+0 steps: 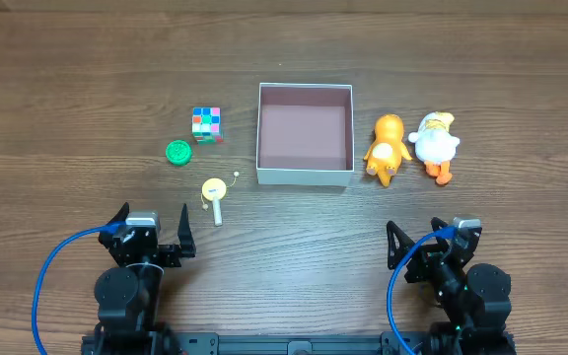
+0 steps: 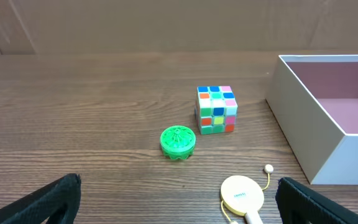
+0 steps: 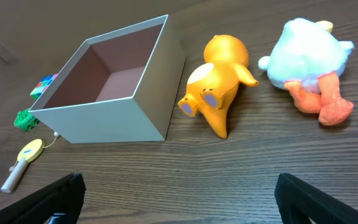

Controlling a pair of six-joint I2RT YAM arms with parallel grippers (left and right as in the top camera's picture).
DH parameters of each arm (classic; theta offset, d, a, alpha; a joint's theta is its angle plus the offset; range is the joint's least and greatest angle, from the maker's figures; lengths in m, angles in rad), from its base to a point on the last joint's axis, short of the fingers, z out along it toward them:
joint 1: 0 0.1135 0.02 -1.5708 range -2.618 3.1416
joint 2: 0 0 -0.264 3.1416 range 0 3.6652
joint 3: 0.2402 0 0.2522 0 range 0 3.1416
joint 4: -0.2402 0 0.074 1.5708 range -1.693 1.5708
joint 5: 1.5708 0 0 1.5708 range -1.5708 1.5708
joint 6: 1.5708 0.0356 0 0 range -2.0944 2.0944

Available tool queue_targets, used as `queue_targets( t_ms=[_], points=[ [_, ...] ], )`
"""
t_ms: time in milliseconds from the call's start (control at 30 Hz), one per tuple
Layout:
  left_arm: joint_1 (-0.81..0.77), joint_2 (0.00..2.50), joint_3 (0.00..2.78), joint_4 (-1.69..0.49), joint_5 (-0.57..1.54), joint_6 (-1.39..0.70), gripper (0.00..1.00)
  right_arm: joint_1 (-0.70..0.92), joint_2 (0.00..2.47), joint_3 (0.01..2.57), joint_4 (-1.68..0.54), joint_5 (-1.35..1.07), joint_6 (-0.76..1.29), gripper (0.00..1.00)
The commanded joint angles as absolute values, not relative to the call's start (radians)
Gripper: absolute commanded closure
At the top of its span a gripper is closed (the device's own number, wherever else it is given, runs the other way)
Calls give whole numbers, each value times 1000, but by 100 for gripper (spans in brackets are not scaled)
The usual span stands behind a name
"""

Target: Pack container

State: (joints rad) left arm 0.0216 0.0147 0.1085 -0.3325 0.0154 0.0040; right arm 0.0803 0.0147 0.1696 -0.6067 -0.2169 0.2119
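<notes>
The container [image 1: 304, 176] is a square white box with a pinkish-brown inside, at the table's middle; it is empty. It also shows in the left wrist view [image 2: 319, 146] and the right wrist view [image 3: 114, 121]. Left of it lie a colourful cube [image 1: 206, 123], a green round toy [image 1: 177, 152] and a yellow paddle toy [image 1: 213, 192]. Right of it lie an orange toy animal [image 1: 388, 148] and a white plush duck [image 1: 434, 144]. My left gripper [image 1: 153, 229] and right gripper [image 1: 430, 242] are both open and empty, near the front edge.
The wooden table [image 1: 87, 79] carries nothing else. Blue cables [image 1: 45, 286] loop beside both arm bases at the front edge.
</notes>
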Motion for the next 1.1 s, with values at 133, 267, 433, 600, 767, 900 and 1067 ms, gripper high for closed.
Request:
queue_targets(
  t_ms=[133, 267, 433, 600, 767, 900, 1067],
  points=[
    [25, 4, 100, -328, 23, 23, 0, 86, 3, 158, -607, -210, 208, 0],
    [25, 4, 100, -328, 23, 22, 0, 86, 3, 158, -606, -210, 208, 0],
    [25, 4, 100, -328, 27, 19, 0, 86, 3, 158, -606, -210, 208, 0],
    [25, 4, 100, -328, 71, 19, 0, 86, 3, 158, -606, -210, 208, 0],
    [25, 4, 100, -327, 72, 19, 0, 86, 3, 158, -606, -210, 208, 0],
    [25, 4, 109, -312, 76, -39, 0, 86, 3, 165, -604, -211, 209, 0],
    [25, 20, 233, -382, 75, -139, 0, 86, 121, 352, -680, -165, 208, 0]
  ],
)
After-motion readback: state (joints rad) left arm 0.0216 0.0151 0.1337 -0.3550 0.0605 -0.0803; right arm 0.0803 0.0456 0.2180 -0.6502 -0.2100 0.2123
